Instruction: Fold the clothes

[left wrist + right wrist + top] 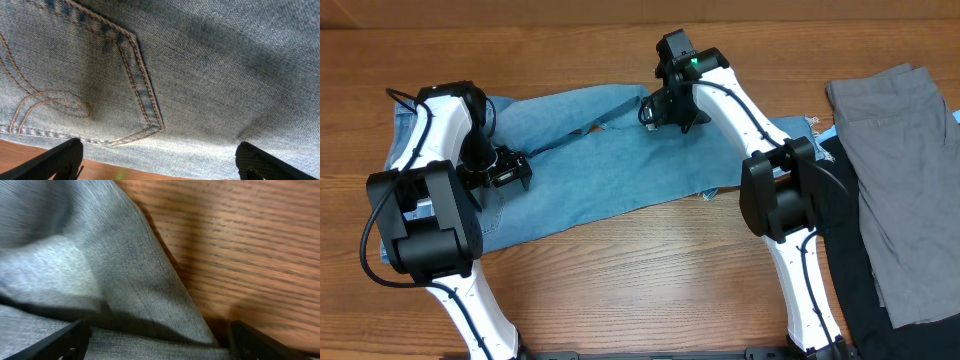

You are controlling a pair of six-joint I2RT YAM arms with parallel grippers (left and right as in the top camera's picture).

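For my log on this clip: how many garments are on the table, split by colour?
Light blue denim jeans: 1
Grey garment: 1
Black garment: 1
Total: 3

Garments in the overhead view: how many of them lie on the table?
3: light blue jeans spread across the middle and left; a grey garment at the right edge; a black garment along its left side. Others may be hidden beneath.
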